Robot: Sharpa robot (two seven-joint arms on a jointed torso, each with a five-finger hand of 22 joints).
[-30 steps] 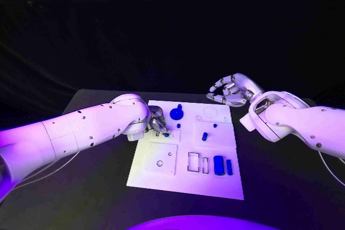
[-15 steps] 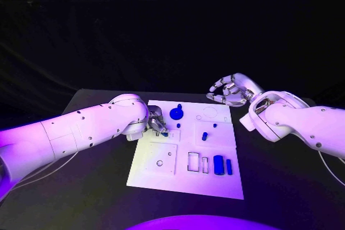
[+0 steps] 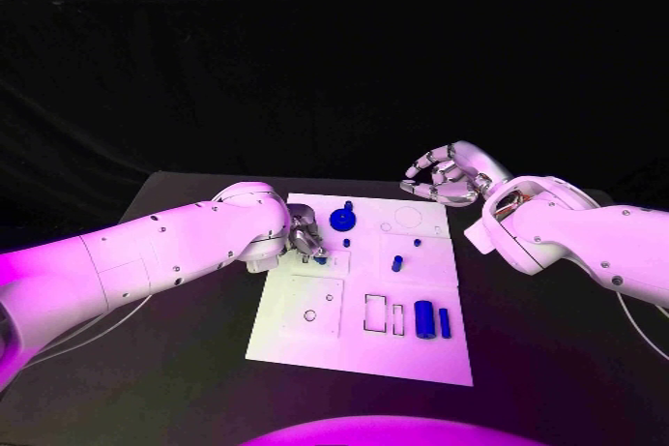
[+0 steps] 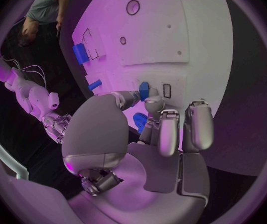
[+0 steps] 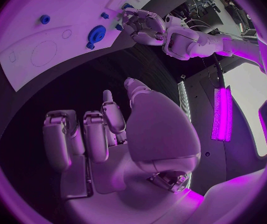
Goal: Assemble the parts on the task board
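Note:
The white task board [image 3: 334, 341] lies in the middle of the black table. My left hand [image 3: 305, 238] is low over the board's far left part and pinches a small blue part [image 4: 144, 90] between thumb and a fingertip, beside a small rectangular slot [image 4: 166, 90]. The same part shows under the fingers [image 3: 321, 260] in the head view. A blue round knob [image 3: 343, 217] stands just beyond that hand. My right hand [image 3: 447, 178] hovers off the board's far right corner, fingers curled in on nothing [image 5: 102, 134].
On the board, two blue blocks [image 3: 422, 320] [image 3: 444, 322] stand by empty rectangular slots [image 3: 376, 313] near the front. A blue peg [image 3: 397, 264] and a smaller blue peg [image 3: 346, 243] stand mid-board. Bare black table surrounds the board.

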